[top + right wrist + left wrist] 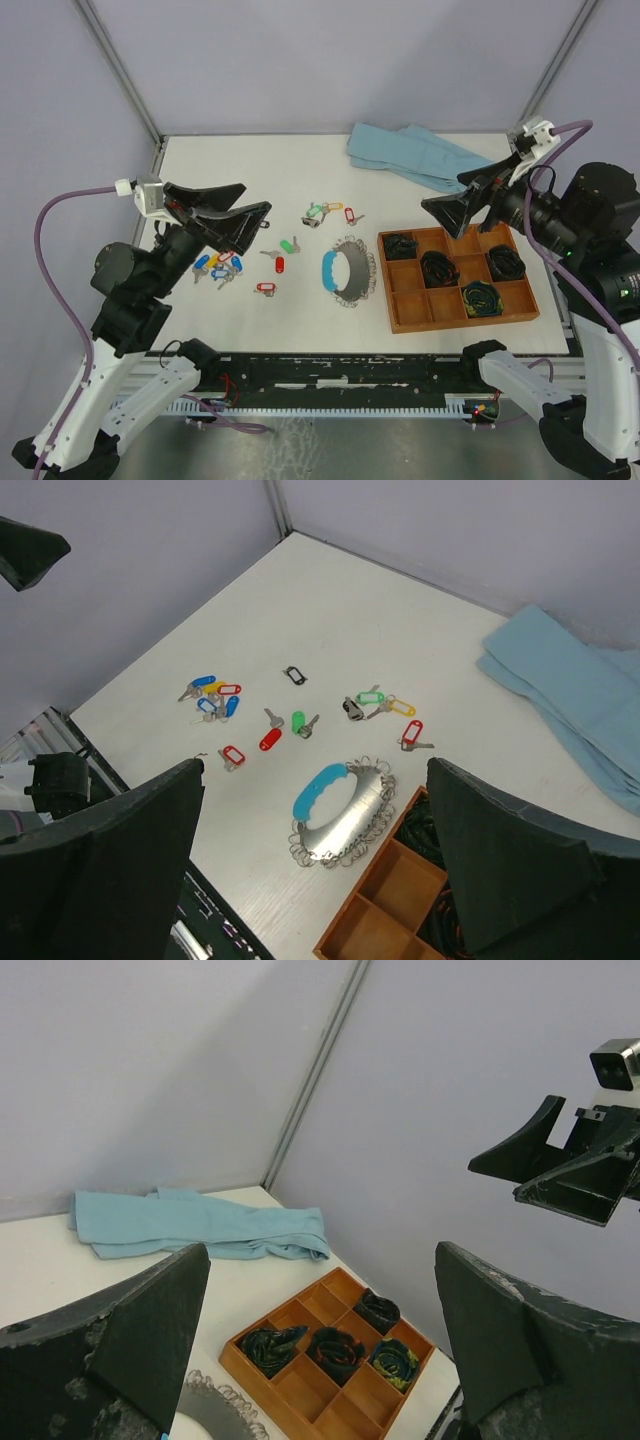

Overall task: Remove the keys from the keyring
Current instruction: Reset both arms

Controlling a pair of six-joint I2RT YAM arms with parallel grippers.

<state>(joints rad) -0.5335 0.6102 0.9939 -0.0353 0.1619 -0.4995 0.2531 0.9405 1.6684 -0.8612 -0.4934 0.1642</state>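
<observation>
A wooden tray [413, 307] sits on the white table [250, 180]. Four of its compartments each hold a black coiled cable bundle [438, 267]. Just beyond the tray's far edge lies a rumpled light-blue cloth [415, 152]. Well to the tray's left lies a small black tag frame [293, 675].

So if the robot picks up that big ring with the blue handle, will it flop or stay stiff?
The keyring is probably stiff: it looks like flat shiny metal. The small loops round its edge would likely dangle. Lying flat on the table, it shouldn't roll, though it might slide.
</observation>
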